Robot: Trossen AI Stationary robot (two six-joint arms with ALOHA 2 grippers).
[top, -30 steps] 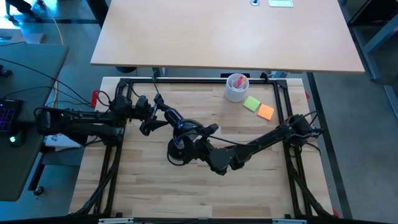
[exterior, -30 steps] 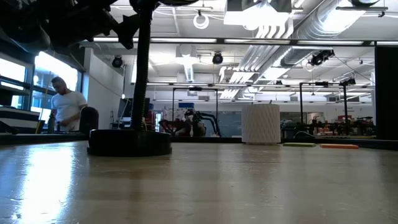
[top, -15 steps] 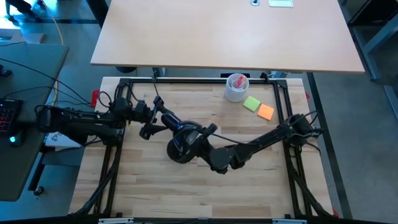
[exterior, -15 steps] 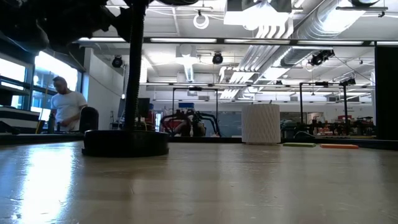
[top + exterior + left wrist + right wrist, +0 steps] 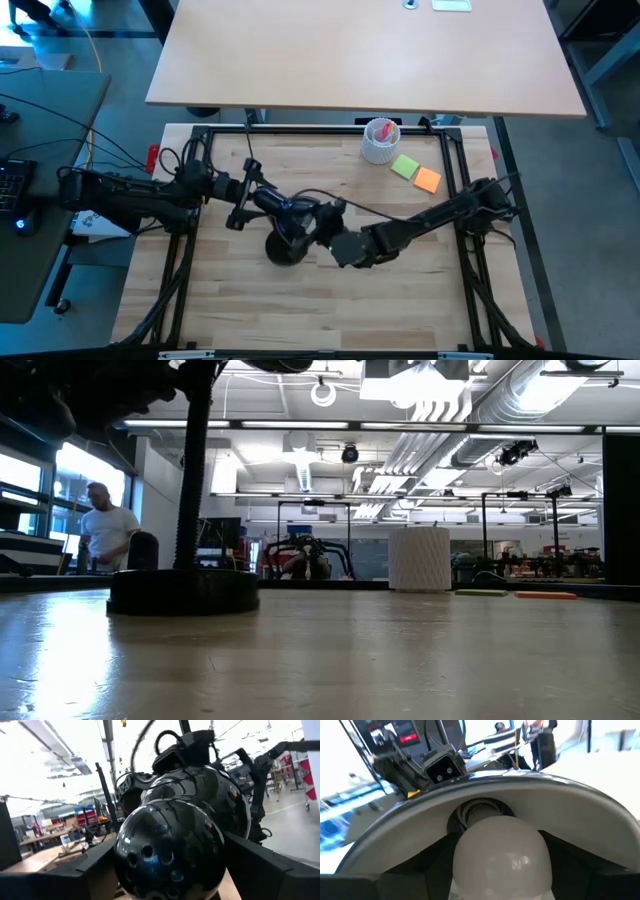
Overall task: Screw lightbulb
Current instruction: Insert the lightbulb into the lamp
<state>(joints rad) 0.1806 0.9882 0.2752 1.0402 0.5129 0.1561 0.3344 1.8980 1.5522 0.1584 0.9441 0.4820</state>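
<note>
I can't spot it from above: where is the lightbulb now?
The right wrist view shows the lightbulb at the mouth of the lamp shade, near the table's centre, between the right gripper's fingers.

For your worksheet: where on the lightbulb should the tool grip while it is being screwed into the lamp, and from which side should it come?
Grip the lightbulb by its round white dome, coming straight in through the open mouth of the lamp shade. Its base points toward the socket deep inside, so only the dome is reachable. The right tool already sits there.

The black desk lamp [image 5: 285, 238] stood mid-table. The left gripper [image 5: 243, 203] reached it from the left, at its shade; the right gripper [image 5: 330, 225] from the right. A white ribbed cup [image 5: 379, 141] stood far behind it, beside green [image 5: 405, 166] and orange notes [image 5: 427, 180].
</note>
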